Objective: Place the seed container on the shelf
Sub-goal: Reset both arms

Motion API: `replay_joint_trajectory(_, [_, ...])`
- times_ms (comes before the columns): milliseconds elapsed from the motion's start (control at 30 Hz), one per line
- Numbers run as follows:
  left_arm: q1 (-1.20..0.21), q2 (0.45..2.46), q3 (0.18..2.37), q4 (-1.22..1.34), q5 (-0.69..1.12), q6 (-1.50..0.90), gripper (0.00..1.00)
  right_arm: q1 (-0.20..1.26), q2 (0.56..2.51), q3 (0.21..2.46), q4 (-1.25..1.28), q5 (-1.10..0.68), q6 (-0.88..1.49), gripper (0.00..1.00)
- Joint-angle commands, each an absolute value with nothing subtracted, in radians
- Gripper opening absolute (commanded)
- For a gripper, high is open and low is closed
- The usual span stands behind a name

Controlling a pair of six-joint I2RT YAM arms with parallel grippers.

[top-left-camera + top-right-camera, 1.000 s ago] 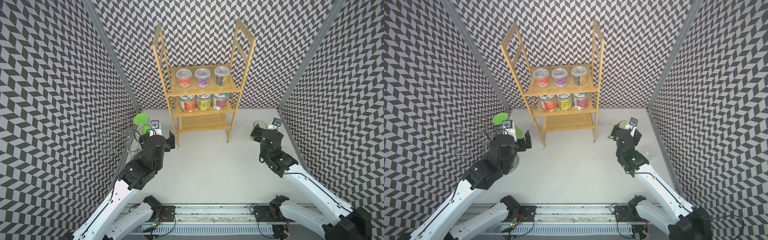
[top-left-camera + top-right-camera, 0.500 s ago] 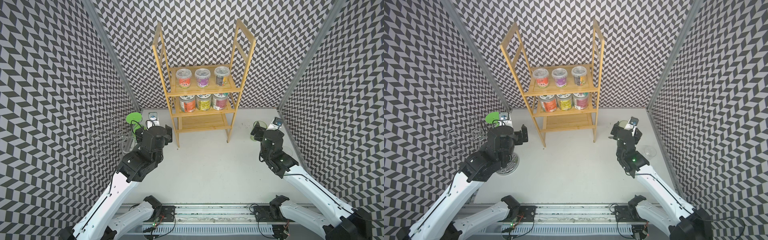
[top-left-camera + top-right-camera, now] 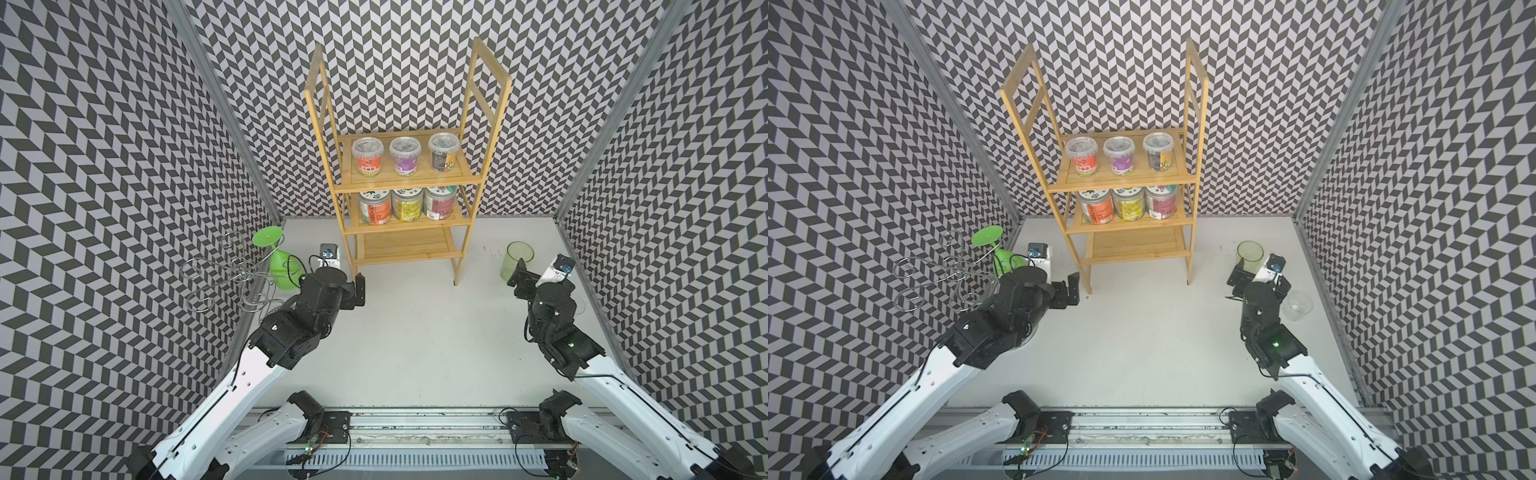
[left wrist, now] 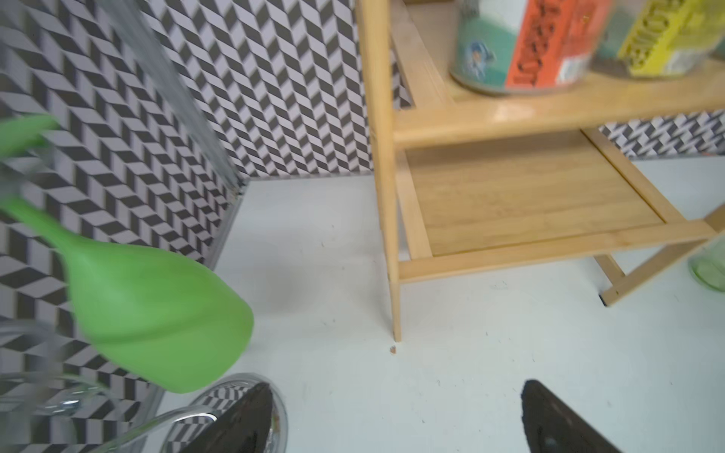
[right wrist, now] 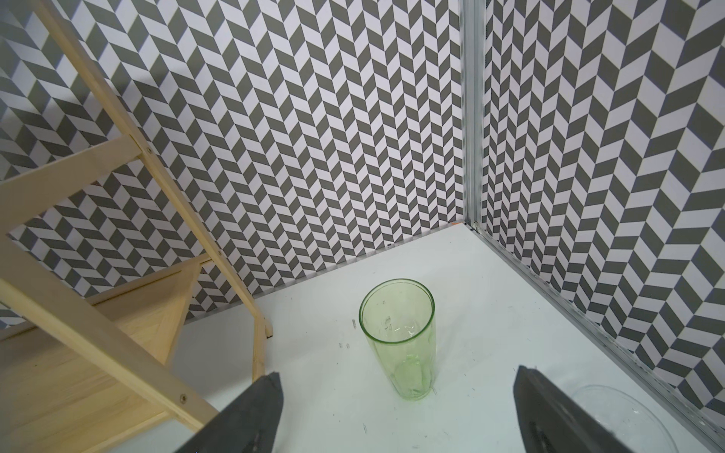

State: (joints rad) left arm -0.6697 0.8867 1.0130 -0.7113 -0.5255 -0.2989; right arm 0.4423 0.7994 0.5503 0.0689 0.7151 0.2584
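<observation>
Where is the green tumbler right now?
In both top views the green tumbler stands upright on the table on the robot's right side, between the shelf and the side wall, just ahead of the open right end effector.

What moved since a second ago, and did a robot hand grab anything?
The left gripper, open and empty, swung a little nearer the shelf's front leg. The wire stand and the green goblet hanging on it shifted slightly away from the shelf. Nothing was grabbed or let go. The six seed jars on the shelf, the green tumbler and the open right gripper stayed about where they were.
</observation>
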Motion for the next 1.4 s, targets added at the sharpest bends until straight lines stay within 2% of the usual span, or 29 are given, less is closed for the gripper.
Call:
replay_joint_trajectory(0, [-0.736,0.899,0.942,-0.62,-0.531,-0.358,1.0,0.448,0.754,0.509,0.131,0.709,0.247,0.96])
replay_joint_trajectory(133, [-0.792,0.942,0.843,-0.554,-0.583,-0.423,1.0,0.448,0.724,0.475,0.136,0.712,0.238,0.96])
replay_joint_trajectory(400, [-0.783,1.085,0.692,-0.416,-0.67,-0.529,1.0,0.442,0.763,0.447,0.193,0.74,0.173,0.97])
replay_joint_trajectory(533, [-0.745,1.183,0.646,-0.344,-0.685,-0.579,0.99,0.424,0.825,0.429,0.239,0.72,0.169,0.98])
replay_joint_trajectory(733, [-0.653,1.226,0.6,-0.213,-0.666,-0.581,0.99,0.387,0.901,0.383,0.379,0.702,0.124,0.99])
replay_joint_trajectory(900, [-0.566,1.258,0.576,-0.121,-0.654,-0.574,1.0,0.309,0.967,0.356,0.509,0.652,0.072,1.0])
replay_joint_trajectory(1367, [-0.503,1.271,0.482,0.209,-0.705,-0.478,0.99,0.146,1.209,0.298,0.848,0.421,-0.001,1.0])
